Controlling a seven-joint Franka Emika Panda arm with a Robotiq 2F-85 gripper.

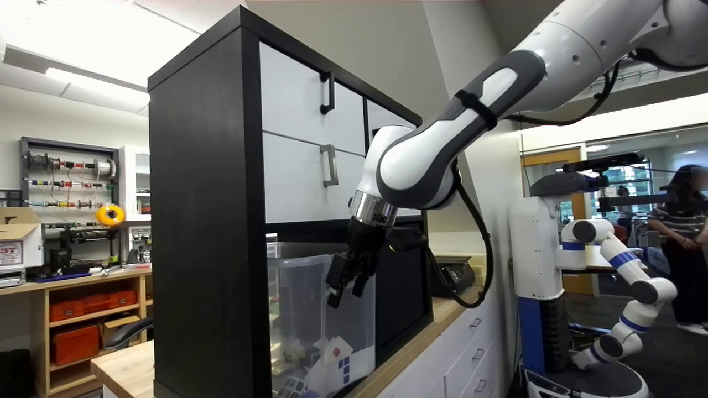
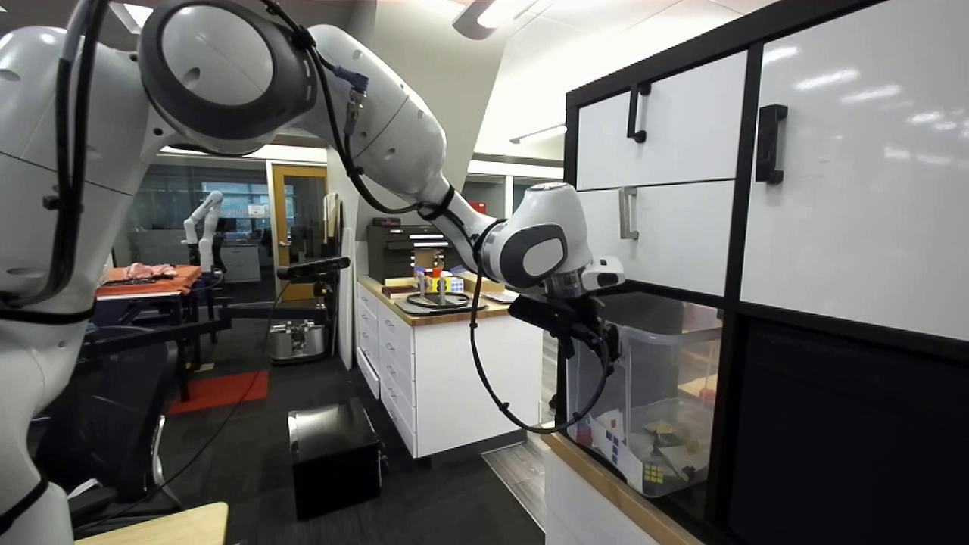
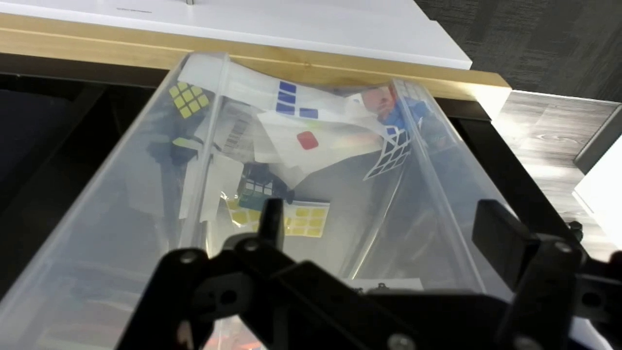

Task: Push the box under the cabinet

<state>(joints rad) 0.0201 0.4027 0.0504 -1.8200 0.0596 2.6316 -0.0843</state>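
The box is a clear plastic bin (image 1: 298, 309) with papers and small cubes inside. It also shows in an exterior view (image 2: 651, 341) and fills much of the wrist view (image 3: 131, 194). It stands upright in the open lower compartment of the black cabinet (image 1: 202, 221), below the white doors (image 2: 666, 219). In the wrist view its lower front lies at the wooden counter edge. My gripper (image 1: 347, 293) is open and points down at the bin's upper front. In the wrist view its fingers (image 3: 386, 228) are wide apart with nothing between them. I cannot tell if they touch the bin.
A black panel (image 2: 848, 424) closes the compartment beside the bin. A wooden counter edge (image 2: 621, 492) runs below, over white drawers (image 1: 470, 354). Metal handles (image 1: 330, 166) stick out from the doors above. A cable (image 2: 484, 386) hangs in a loop from my arm.
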